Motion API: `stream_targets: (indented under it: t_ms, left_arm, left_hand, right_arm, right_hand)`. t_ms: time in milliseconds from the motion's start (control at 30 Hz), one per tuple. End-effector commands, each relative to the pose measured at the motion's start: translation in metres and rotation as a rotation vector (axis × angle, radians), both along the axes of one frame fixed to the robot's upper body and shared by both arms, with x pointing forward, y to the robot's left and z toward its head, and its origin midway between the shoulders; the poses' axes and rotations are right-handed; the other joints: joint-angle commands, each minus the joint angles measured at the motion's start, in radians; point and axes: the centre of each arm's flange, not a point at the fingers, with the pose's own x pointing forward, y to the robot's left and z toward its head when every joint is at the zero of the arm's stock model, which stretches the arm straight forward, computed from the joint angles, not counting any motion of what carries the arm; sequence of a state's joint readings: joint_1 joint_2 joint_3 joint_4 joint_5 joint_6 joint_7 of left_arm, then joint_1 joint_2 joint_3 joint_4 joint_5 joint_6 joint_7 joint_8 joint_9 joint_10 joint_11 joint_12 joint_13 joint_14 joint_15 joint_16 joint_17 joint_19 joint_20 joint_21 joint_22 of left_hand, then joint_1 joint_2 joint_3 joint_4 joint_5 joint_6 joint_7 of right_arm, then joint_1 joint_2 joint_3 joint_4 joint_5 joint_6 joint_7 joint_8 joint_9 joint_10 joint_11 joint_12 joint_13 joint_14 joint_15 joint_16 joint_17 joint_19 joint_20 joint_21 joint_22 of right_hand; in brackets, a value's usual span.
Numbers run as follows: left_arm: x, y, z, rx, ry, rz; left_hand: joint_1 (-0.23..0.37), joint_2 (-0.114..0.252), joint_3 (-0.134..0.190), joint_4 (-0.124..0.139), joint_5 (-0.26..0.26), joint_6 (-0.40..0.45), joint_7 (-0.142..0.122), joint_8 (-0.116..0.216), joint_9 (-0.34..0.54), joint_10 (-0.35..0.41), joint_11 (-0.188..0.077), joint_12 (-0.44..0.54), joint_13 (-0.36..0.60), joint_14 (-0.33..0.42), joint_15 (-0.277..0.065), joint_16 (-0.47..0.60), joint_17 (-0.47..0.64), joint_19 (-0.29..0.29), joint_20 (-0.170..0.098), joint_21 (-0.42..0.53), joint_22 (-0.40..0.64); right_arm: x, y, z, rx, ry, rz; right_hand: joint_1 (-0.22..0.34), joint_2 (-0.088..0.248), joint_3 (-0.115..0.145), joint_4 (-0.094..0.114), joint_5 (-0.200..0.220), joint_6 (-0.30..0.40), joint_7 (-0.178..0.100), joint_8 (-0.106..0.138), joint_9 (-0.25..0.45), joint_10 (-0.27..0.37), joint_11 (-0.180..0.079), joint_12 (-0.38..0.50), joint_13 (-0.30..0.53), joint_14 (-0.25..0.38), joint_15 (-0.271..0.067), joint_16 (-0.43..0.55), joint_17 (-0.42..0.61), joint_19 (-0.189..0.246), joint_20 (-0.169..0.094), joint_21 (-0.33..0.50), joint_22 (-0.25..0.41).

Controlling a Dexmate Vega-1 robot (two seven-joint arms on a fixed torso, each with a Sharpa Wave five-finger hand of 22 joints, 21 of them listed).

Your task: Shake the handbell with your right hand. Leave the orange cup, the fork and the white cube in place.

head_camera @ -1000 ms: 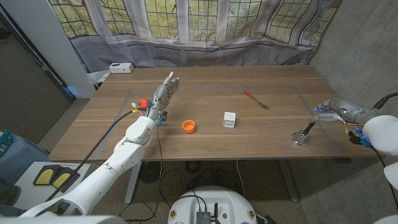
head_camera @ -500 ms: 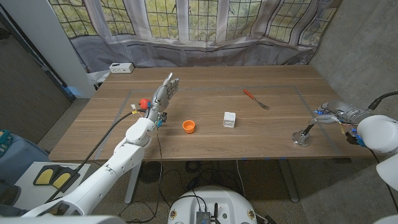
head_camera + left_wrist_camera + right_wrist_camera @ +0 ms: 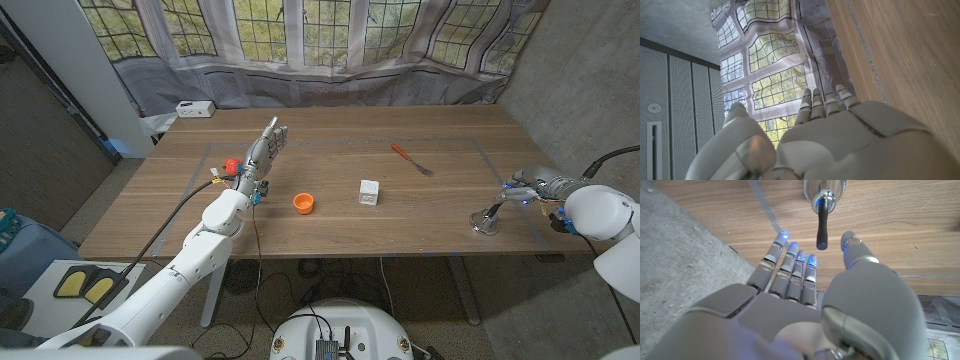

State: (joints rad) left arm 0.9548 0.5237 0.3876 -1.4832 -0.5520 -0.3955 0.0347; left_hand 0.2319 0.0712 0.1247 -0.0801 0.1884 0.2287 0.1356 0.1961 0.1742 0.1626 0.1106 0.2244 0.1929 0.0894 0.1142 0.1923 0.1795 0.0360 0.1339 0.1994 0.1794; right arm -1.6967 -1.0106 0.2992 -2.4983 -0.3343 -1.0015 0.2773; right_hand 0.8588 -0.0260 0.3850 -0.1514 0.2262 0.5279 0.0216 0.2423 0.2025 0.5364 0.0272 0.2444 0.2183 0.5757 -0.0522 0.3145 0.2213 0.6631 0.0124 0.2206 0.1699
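Note:
The handbell (image 3: 487,219) stands near the table's right edge, a silver bell (image 3: 824,187) with a black handle (image 3: 822,224) tilted toward my right hand (image 3: 529,184). That hand hovers just right of the handle with its fingers (image 3: 790,265) stretched out. The handle's tip lies between the fingers and the thumb (image 3: 855,247), and nothing grips it. The orange cup (image 3: 304,203) and the white cube (image 3: 369,192) sit mid-table, and the red-handled fork (image 3: 410,159) lies farther back. My left hand (image 3: 266,149) is raised over the left part of the table, fingers straight (image 3: 822,102), holding nothing.
A white box (image 3: 194,108) sits at the back left corner. Grey tape (image 3: 350,143) marks a rectangle on the wooden table (image 3: 330,232). The table's right edge runs close beside the bell, with a concrete wall (image 3: 590,70) beyond it.
My right hand has sunk slightly and edged closer to the bell's handle. The bell, cup, cube, fork and left hand have stayed put.

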Motion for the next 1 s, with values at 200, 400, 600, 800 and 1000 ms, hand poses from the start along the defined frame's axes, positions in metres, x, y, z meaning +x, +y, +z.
stream_targets:
  t_ms: [200, 400, 600, 800, 1000]
  left_arm:
    - [0.002, 0.0, 0.0, 0.002, 0.01, 0.001]
    - [0.003, -0.001, -0.001, 0.004, 0.016, 0.0]
    - [0.004, -0.001, -0.001, 0.004, 0.018, -0.001]
    - [0.005, -0.001, 0.001, 0.009, 0.017, -0.002]
    - [0.005, -0.001, 0.002, 0.01, 0.018, -0.001]
  left_hand:
    - [0.005, 0.009, 0.003, -0.008, 0.0, 0.008, 0.001, -0.003, 0.006, 0.008, -0.003, -0.005, 0.004, 0.007, 0.002, -0.003, 0.001, 0.003, 0.009, 0.0, 0.001]
    - [0.005, 0.01, 0.003, -0.008, 0.0, 0.011, 0.002, -0.002, 0.006, 0.012, 0.002, -0.004, 0.004, 0.01, 0.004, -0.002, 0.001, 0.003, 0.009, 0.0, 0.001]
    - [0.005, 0.01, 0.003, -0.008, -0.001, 0.013, 0.002, -0.002, 0.006, 0.014, 0.003, -0.003, 0.004, 0.011, 0.005, -0.002, 0.001, 0.003, 0.009, 0.001, 0.001]
    - [0.004, 0.01, 0.004, -0.009, -0.001, 0.016, 0.005, -0.001, 0.006, 0.017, 0.007, -0.003, 0.004, 0.013, 0.012, -0.001, 0.001, 0.003, 0.009, 0.001, 0.001]
    - [0.004, 0.01, 0.004, -0.009, -0.001, 0.018, 0.007, -0.001, 0.006, 0.017, 0.011, -0.003, 0.004, 0.013, 0.013, -0.002, 0.001, 0.004, 0.009, 0.001, 0.001]
  right_arm:
    - [0.01, 0.004, -0.008, -0.008, -0.01, -0.029]
    - [0.014, 0.005, -0.011, -0.022, -0.008, -0.042]
    - [0.017, 0.006, -0.015, -0.021, -0.006, -0.034]
    - [0.019, 0.008, -0.018, -0.037, -0.016, -0.042]
    - [0.022, 0.01, -0.022, -0.054, -0.024, -0.049]
  right_hand:
    - [0.04, -0.001, -0.005, -0.011, -0.002, 0.051, -0.012, 0.013, 0.001, 0.047, -0.011, 0.012, 0.0, 0.056, -0.033, 0.025, 0.004, 0.044, -0.009, 0.013, 0.005]
    - [0.058, 0.003, -0.001, -0.014, 0.0, 0.079, -0.028, 0.018, 0.001, 0.071, -0.017, 0.016, -0.001, 0.078, -0.054, 0.03, 0.003, 0.065, -0.022, 0.016, 0.005]
    - [0.076, 0.008, -0.001, -0.016, 0.0, 0.096, -0.026, 0.021, 0.001, 0.08, -0.017, 0.016, -0.002, 0.078, -0.06, 0.033, 0.007, 0.068, -0.04, 0.013, 0.004]
    - [0.102, 0.012, -0.001, -0.021, 0.0, 0.121, -0.026, 0.025, 0.001, 0.1, -0.022, 0.019, -0.003, 0.092, -0.062, 0.042, 0.012, 0.076, -0.049, 0.011, 0.003]
    - [0.127, 0.018, -0.005, -0.018, -0.001, 0.153, -0.035, 0.029, 0.001, 0.14, -0.025, 0.028, -0.003, 0.137, -0.085, 0.066, 0.019, 0.112, -0.064, 0.018, 0.004]
